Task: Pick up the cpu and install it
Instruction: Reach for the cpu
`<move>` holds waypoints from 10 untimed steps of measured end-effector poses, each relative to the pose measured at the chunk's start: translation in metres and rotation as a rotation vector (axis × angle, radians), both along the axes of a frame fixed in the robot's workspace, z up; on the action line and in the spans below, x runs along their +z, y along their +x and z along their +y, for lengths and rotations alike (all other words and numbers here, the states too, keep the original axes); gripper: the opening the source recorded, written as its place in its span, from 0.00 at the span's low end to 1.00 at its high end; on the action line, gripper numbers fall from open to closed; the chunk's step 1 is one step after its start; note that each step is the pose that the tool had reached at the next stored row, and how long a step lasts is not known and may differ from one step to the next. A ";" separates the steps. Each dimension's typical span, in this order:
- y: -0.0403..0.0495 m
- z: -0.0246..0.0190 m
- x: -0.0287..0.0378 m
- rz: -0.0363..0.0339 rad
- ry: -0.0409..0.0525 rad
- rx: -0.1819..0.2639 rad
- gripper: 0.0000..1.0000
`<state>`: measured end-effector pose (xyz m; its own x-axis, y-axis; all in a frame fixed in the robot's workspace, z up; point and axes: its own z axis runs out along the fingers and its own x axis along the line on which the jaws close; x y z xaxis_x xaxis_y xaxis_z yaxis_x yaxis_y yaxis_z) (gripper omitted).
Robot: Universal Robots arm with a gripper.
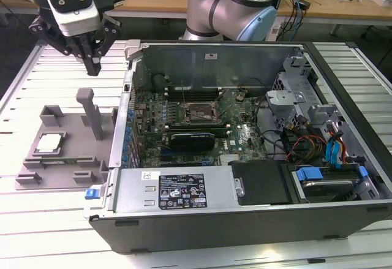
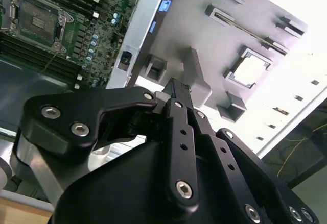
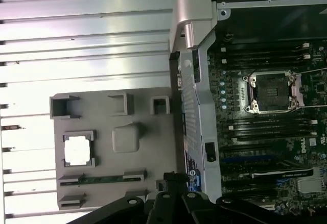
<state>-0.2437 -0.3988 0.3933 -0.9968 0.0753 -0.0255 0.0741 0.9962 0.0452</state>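
My claw hangs in the upper left of the exterior view, fingers pinched together on nothing, above the slatted table. Lower in that frame sits the grey fixture plate with its upright post. The cpu lies flat in a square pocket of that plate, at the exterior view's left, well apart from me. It is also well apart from the bare socket inside the open computer case. I judge the chip light, stiff and thin, with a slick metal top and a delicate underside. Low walls hug the pocket, so I would pinch two opposite free edges, gently and level.
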 end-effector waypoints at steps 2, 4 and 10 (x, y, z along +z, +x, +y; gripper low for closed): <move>-0.0055 0.0000 0.0000 -0.0002 0.0000 0.000 0.11; -0.0081 0.0000 0.0000 -0.0003 -0.0001 0.000 0.11; -0.0234 0.0000 0.0000 -0.0010 0.0000 0.000 0.11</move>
